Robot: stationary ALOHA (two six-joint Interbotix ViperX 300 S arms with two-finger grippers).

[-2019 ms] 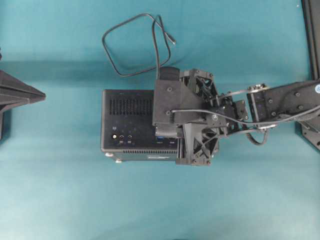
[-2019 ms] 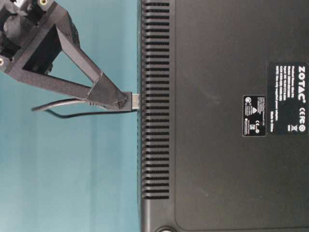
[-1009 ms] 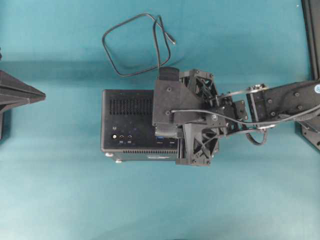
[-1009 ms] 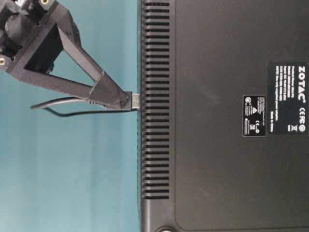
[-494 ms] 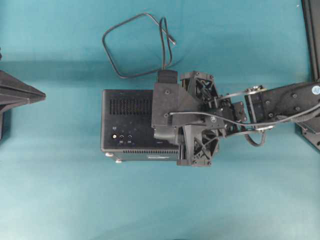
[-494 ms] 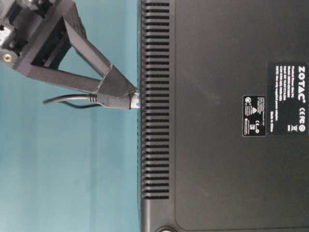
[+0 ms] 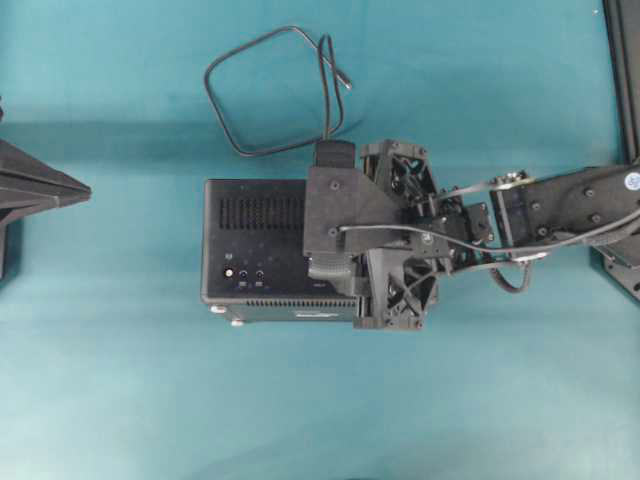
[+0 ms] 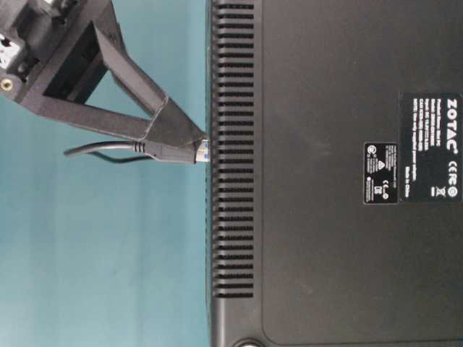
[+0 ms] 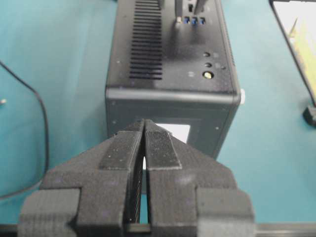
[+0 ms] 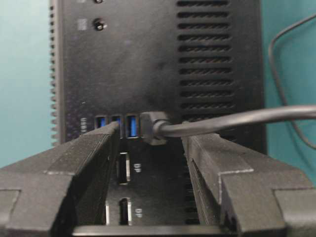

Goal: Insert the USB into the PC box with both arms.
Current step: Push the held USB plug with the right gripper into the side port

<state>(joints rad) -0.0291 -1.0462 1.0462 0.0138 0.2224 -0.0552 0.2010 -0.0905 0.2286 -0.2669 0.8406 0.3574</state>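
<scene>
since a second ago the right arm's fingers (image 10: 150,148) have spread apart and no longer pinch the usb (image 10: 155,127); its plug now stands free between them, touching neither, seated in a socket on the ported face of the pc box (image 10: 158,64), just beside three small blue sockets (image 10: 116,123). the thin dark grey cable runs out to the right and, in the overhead view, loops on the teal counter (image 7: 120,400) behind the box. two slots below the sockets are each marked "dp". in the table-level view one finger (image 8: 170,130) lies just above the plug at the row of vent slots, and a black "zotac" label sits on the box's black panel. the left arm's fingers (image 9: 144,148) are pressed together on nothing, apart from the box.
</scene>
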